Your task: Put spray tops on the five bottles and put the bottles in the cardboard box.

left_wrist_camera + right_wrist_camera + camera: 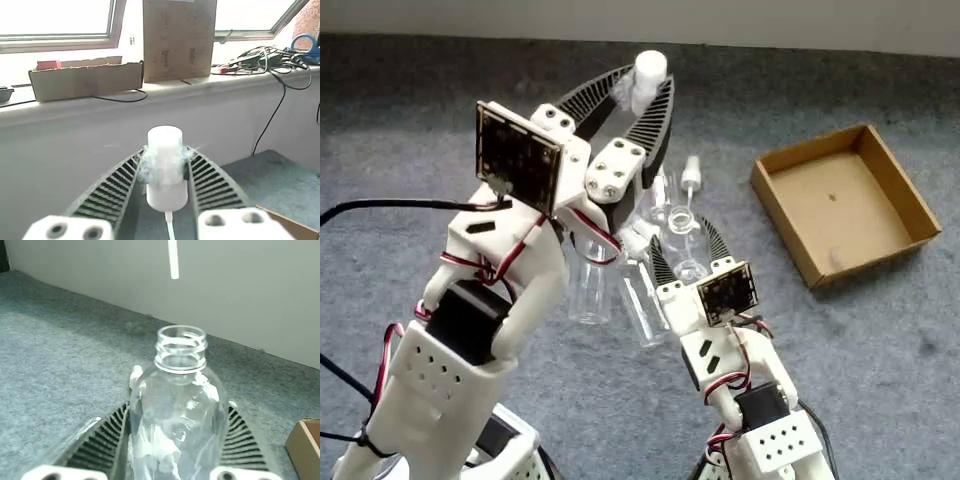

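My left gripper (646, 86) is raised high and shut on a white spray top (649, 72), whose thin dip tube (170, 228) hangs straight down from the cap (165, 167). Below it, my right gripper (685, 250) is shut on an upright clear bottle (682, 238) with an open neck (181, 347). The tube's end (173, 260) hovers a little above that neck. Two clear bottles (590, 285) (642, 302) lie on the carpet between the arms. Another spray top (691, 172) lies loose behind. The cardboard box (820, 255) sits open to the right.
The floor is grey carpet (880, 340), ending at a pale wall (260, 295) behind the bottles. A loose white spray top (135, 376) lies just behind the held bottle. A corner of the box (305, 447) shows near my right gripper.
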`<action>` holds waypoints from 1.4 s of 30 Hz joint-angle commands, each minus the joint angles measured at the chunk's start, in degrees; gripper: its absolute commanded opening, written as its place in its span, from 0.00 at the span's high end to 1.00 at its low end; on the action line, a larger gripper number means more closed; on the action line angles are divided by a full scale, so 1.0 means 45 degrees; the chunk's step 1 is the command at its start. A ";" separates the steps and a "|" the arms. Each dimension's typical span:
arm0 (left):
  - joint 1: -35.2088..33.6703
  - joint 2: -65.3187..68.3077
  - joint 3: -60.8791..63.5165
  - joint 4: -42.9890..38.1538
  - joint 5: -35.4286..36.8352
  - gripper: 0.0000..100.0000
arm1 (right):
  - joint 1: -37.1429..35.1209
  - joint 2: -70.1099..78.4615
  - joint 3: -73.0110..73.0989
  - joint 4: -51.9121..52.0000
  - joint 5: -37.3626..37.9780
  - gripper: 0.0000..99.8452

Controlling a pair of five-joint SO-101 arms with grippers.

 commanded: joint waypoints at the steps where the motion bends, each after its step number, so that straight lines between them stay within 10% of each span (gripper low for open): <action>1: 0.0537 -0.0459 -0.0088 -0.0195 0.0547 0.99 | -0.0049 -0.0107 0.1553 -0.0244 0.0039 0.84; 42: 0.0889 -0.0752 0.1944 -0.0293 0.1641 1.00 | -0.0049 -0.0166 0.1553 0.0381 0.0039 0.84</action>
